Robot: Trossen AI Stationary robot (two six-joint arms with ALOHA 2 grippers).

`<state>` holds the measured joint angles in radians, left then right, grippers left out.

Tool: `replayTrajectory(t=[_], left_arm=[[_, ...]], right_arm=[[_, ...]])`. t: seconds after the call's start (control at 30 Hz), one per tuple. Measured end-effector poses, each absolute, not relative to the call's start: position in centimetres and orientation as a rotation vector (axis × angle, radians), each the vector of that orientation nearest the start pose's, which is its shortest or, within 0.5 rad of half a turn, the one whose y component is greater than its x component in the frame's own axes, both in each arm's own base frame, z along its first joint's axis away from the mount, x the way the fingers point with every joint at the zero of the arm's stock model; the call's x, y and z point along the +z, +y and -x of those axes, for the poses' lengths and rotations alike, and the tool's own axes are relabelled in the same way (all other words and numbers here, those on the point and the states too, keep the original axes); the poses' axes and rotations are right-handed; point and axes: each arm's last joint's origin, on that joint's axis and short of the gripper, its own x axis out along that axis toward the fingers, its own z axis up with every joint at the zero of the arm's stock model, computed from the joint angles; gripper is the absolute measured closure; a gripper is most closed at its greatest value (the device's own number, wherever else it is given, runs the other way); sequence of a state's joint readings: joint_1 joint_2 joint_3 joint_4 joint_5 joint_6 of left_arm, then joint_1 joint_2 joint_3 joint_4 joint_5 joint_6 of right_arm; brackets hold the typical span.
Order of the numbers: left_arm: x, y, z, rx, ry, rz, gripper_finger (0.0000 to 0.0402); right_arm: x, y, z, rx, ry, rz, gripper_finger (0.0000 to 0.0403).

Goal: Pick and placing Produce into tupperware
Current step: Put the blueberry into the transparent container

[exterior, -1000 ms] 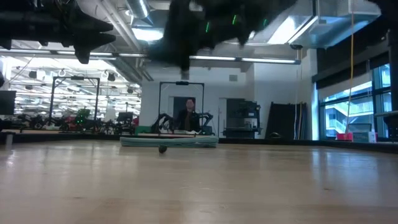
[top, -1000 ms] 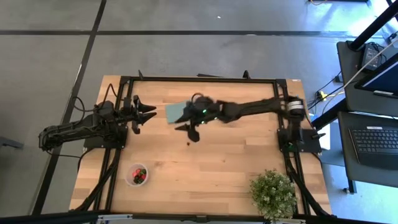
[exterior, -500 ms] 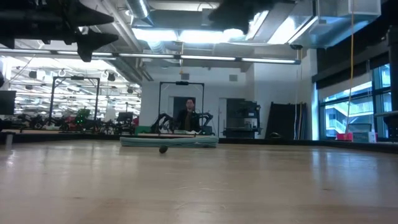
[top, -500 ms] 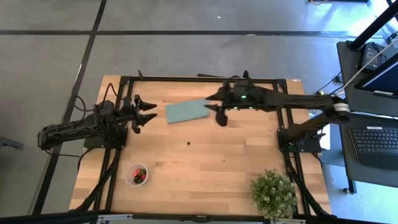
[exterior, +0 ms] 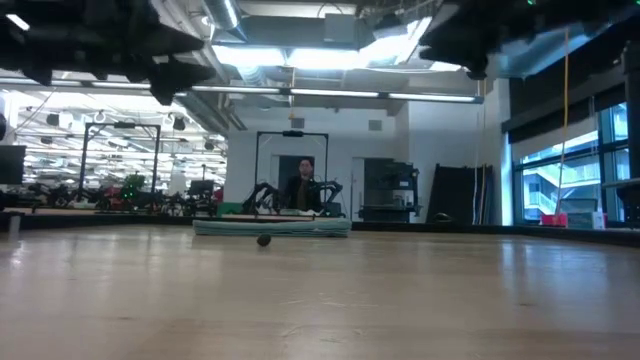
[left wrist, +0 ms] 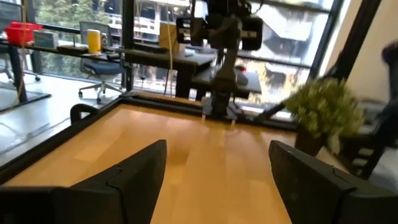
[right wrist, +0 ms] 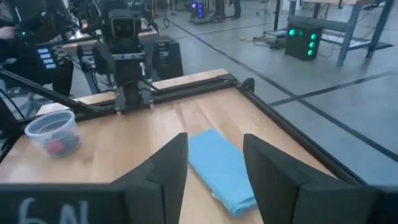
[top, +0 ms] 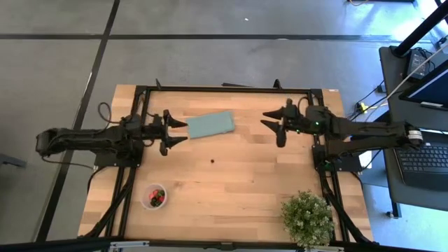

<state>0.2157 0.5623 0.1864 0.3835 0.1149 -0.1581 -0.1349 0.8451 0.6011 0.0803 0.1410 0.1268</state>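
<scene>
- The tupperware (top: pixel 154 197) stands near the front left corner of the tabletop (top: pixel 245 189), with red and dark produce (top: pixel 157 197) already inside it.
- One dark berry (top: pixel 212 160) lies alone near the middle of the tabletop, well apart from the tupperware and from both arms.
- The left gripper (top: pixel 176 131) hovers toward the back left, just beside the teal cloth (top: pixel 210 124); its fingers stand wide apart and hold nothing.
- The right gripper (top: pixel 273 122) hangs toward the back right, fingers partly apart with nothing between them.
- A potted plant (top: pixel 306 218) sits at the front right corner, clear of the work.
- Risk: the lone berry is far smaller than either gripper, so fingers coming down slightly off centre would likely nudge it and send it rolling rather than trap it.
- Risk: closing too hard could crush it; closing too lightly could let it drop on the long carry to the tupperware.
- Risk: the tupperware looks light, so a gripper brushing its rim at release could tip it and spill what is already inside.
- Risk: if both arms go for the middle, they could collide.
</scene>
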Motion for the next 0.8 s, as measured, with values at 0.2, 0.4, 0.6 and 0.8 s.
replayTrajectory(t=[0.2, 0.4, 0.6, 0.8], left_arm=[[19.8, 2.0, -16.4, 0.137, 0.044, 0.010, 0.0128], [19.7, 0.9, -18.9, 0.102, 0.092, -0.010, 0.0128], [18.4, 0.4, -21.8, 0.104, 0.198, 0.056, 0.0128], [16.3, -0.1, -23.7, 0.100, 0.290, 0.220, 0.0128]], right_arm=[[26.4, -2.7, -17.2, -0.279, 0.046, -0.129, 0.0244], [25.2, -2.6, -16.5, -0.273, -0.048, -0.130, 0.0244], [25.1, -2.6, -16.5, -0.272, -0.069, -0.132, 0.0244], [25.1, -2.6, -16.5, -0.269, -0.073, -0.154, 0.0244]])
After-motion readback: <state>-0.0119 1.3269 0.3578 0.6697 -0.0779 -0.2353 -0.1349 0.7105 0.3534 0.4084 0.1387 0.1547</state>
